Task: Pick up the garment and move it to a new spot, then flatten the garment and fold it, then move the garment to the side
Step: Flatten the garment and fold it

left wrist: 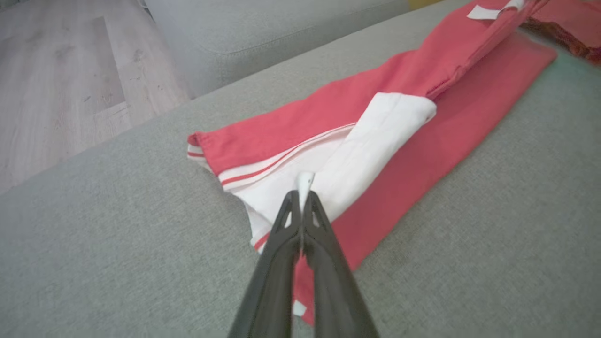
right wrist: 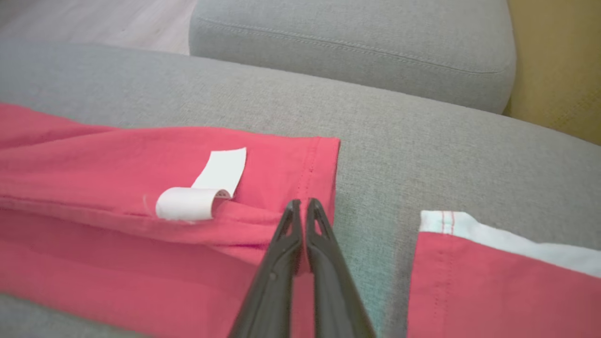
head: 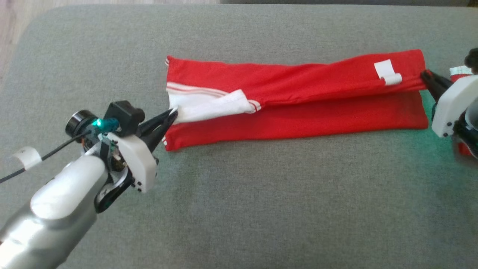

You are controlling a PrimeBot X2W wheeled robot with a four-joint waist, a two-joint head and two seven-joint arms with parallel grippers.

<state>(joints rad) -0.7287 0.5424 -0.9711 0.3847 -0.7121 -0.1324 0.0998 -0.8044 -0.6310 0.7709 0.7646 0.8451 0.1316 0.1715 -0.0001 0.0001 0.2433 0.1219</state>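
Red garment [head: 298, 123] folded lengthwise (white trim [head: 209, 106]), seemingly flat.

Your left pincer [head: 171, 114] is clamped tight, its long dark fingers [left wrist: 281, 263] pressed together with a pinch of the garment [head: 298, 123], white cloth, right at the tips. Its pale forearm [head: 63, 198] slopes away behind it. Your right pincer [head: 426, 76] is closed too, its tips nipping the red fold, with the white wrist housing [head: 450, 106] just behind.
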